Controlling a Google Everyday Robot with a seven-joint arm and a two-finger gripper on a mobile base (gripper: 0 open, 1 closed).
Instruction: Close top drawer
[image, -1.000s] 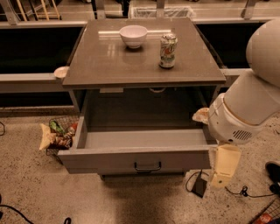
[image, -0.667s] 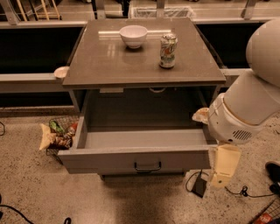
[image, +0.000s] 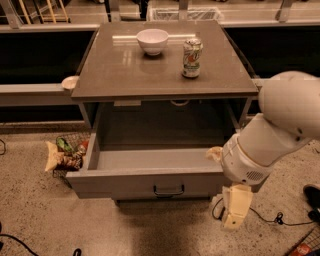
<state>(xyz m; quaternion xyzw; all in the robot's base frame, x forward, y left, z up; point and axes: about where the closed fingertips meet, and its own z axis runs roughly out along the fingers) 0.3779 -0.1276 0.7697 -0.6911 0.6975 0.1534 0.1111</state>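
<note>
Floor: speckled stone floor (image: 30, 220), with dark shelving along the back wall.
Bench: a grey cabinet whose flat top (image: 125, 75) serves as the bench, seen from the front and above in the camera view.
Top drawer: the top drawer (image: 125, 184) is directly under the bench top and pulled far out toward the camera. Its flat grey front is well forward of the cabinet, and its inside is in full view.
Handle: a small dark bar handle (image: 168, 190) is at the centre of the drawer front.
Gripper: the gripper (image: 235, 206) hangs low and points downward, just beside the right end of the drawer front and below its top edge. It is not on the front face.
Gripper state: wide open.
Arm: the white arm (image: 280, 130) comes in from the right and covers the drawer's front right corner.
Progress: judged as not started, since the drawer is fully open. The whole closing push is left to do.
Next step: the gripper probably needs to come in front of the drawer face before pushing.
On the bench: a white bowl (image: 152, 41) and a drink can (image: 192, 58) stand apart from each other.
Nearby: a basket of snack bags (image: 62, 155) is on the floor left of the drawer, and a cable (image: 260, 217) lies on the floor to the right.
Obstruction: nothing visible lies in the drawer's travel path.
</note>
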